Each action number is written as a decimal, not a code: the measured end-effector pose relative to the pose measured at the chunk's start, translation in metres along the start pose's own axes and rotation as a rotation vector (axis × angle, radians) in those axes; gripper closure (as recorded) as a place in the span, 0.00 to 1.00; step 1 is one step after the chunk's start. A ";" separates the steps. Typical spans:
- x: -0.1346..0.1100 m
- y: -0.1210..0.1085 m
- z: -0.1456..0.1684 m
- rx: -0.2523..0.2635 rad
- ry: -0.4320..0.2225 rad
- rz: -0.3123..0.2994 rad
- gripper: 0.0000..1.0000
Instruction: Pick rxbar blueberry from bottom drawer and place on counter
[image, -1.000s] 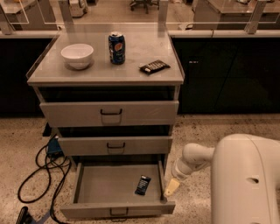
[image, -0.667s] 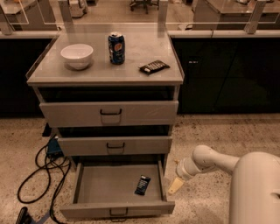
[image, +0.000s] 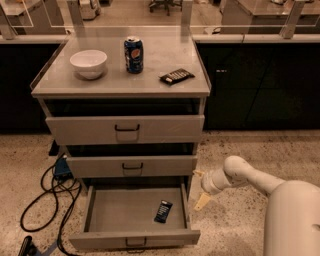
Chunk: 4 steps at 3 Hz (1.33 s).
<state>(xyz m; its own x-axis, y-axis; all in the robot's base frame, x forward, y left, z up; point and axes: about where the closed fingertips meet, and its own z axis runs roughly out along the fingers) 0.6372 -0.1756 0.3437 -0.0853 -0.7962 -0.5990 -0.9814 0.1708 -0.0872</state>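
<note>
The rxbar blueberry lies flat on the floor of the bottom drawer, near its right wall; the drawer is pulled out wide. My gripper is just outside the drawer's right side, above floor level and a hand's width right of the bar. It is open and empty, with one finger pointing down and the other up by the cabinet's edge. The counter is the pale top of the cabinet, high above the gripper.
On the counter stand a white bowl, a Pepsi can and a dark bar with white markings. The two upper drawers are slightly open. Black cables lie on the floor at left. A dark bench runs behind.
My arm has swung out to the right and stretched. The gripper has stayed beside the drawer's right side and risen slightly. The bar has not moved.
</note>
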 end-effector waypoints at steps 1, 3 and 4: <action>0.000 0.001 0.001 -0.002 0.000 0.000 0.00; -0.017 0.034 0.101 -0.129 -0.062 0.026 0.00; -0.034 0.052 0.169 -0.233 -0.100 0.005 0.00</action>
<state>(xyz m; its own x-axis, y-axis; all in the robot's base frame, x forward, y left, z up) 0.6186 -0.0413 0.2249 -0.0847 -0.7324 -0.6755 -0.9951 0.0270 0.0955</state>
